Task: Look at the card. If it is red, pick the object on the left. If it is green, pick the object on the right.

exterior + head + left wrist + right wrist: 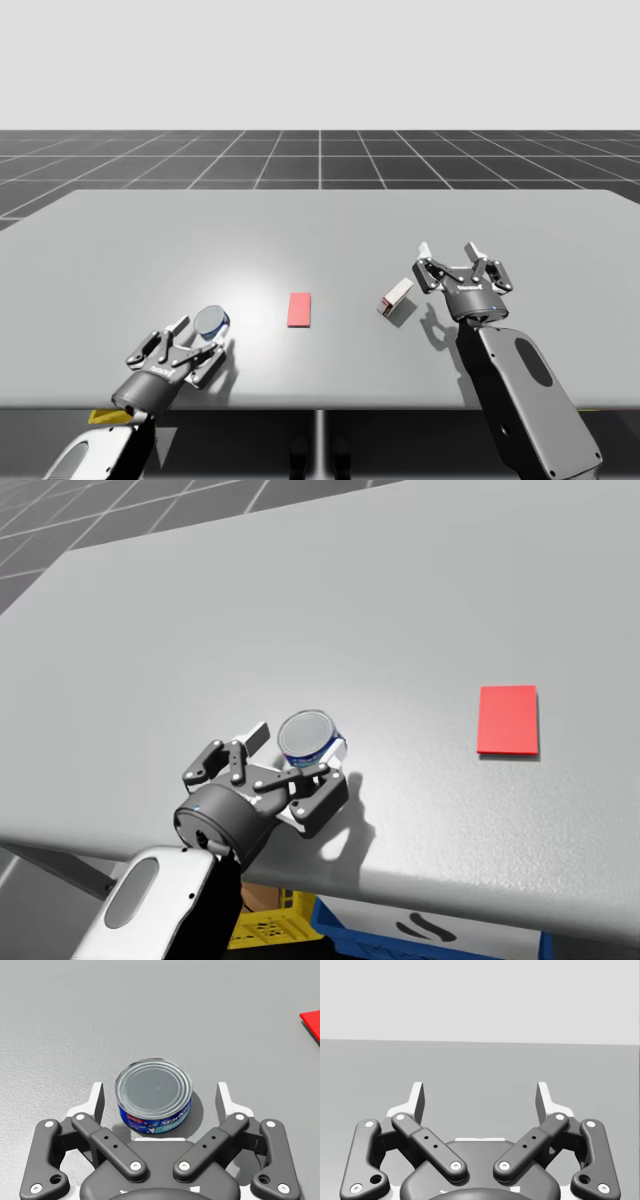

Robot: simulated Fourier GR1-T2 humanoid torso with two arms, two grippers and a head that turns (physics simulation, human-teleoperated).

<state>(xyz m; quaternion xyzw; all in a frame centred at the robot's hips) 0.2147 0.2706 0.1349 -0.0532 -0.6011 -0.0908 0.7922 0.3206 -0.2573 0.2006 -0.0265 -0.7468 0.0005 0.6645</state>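
Red card (299,309): flat on the bench (150,240), between the two objects. Red, so the left object is the one to take.
Can (154,1095): short round tin, upright, on the left near part of the bench. Dull grey lid with a raised rim; blue printed label round the wall, with a white patch low down.
Left end effector (160,1099): spread wide, low over the bench, one finger either side of the can. A gap shows on both sides; nothing gripped yet.
Handling, can: judged rigid metal that won't give under a squeeze; likely some weight if full. The wall is smooth and curved, so it could slip or twist out of flat pads if pinched off-centre.
Where to hold: across the full width of the wall at mid-height, pads square on opposite sides, not on the lid rim.
Small box (396,298): right of the card, pale with a darker end, lying at an angle. Not wanted here.
Right end effector (447,252): fingers wide apart, holding nothing, just to the far right of the box.
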